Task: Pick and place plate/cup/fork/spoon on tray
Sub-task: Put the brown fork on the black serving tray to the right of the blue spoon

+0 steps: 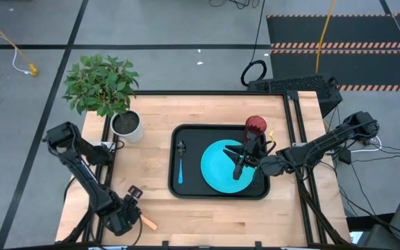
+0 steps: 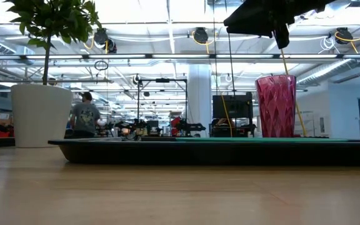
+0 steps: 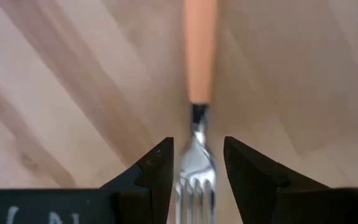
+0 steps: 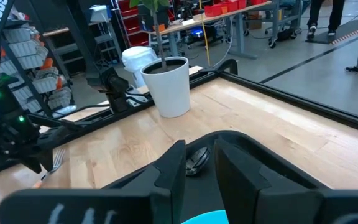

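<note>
The fork (image 3: 201, 56), with an orange handle and silver tines, lies flat on the wooden table near its front left corner (image 1: 148, 223). My left gripper (image 3: 197, 146) points down over it, open, one finger on each side of the tines with a slim gap either way. The black tray (image 1: 186, 189) holds the turquoise plate (image 1: 217, 170), the blue-handled spoon (image 1: 180, 167) along its left side and the red cup (image 1: 255, 126) upright at its far right. My right gripper (image 1: 240, 158) hovers level above the plate, open a little, with nothing between its fingers.
A green plant in a white pot (image 1: 126, 126) stands at the table's far left. Raised black rails (image 1: 298, 125) run along the table's edges. Bare wood (image 1: 207, 219) lies between the tray and the near edge. A person (image 2: 85, 116) stands far off in the room.
</note>
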`<action>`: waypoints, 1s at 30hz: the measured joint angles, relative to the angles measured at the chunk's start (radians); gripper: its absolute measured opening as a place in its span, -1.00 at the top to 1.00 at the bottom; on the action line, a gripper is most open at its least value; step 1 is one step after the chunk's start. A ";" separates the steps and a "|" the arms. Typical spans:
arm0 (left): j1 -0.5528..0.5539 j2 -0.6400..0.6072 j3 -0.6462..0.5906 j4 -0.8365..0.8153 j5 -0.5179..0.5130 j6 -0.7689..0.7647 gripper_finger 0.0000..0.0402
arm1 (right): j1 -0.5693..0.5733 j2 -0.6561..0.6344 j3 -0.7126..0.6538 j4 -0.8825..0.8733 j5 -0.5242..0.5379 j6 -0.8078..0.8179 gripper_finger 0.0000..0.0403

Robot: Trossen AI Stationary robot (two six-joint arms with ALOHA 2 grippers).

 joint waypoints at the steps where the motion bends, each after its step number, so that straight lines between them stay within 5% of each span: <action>1: 0.006 0.000 0.000 0.003 -0.006 0.000 0.27 | 0.000 0.000 0.000 0.000 0.000 0.000 0.62; 25: 0.040 -0.003 -0.092 0.170 0.016 -0.065 0.27 | 0.000 0.000 0.000 -0.001 -0.001 0.000 0.62; 30: 0.037 -0.006 -0.118 0.199 0.005 -0.075 0.45 | 0.000 0.000 0.000 -0.001 -0.001 0.000 0.62</action>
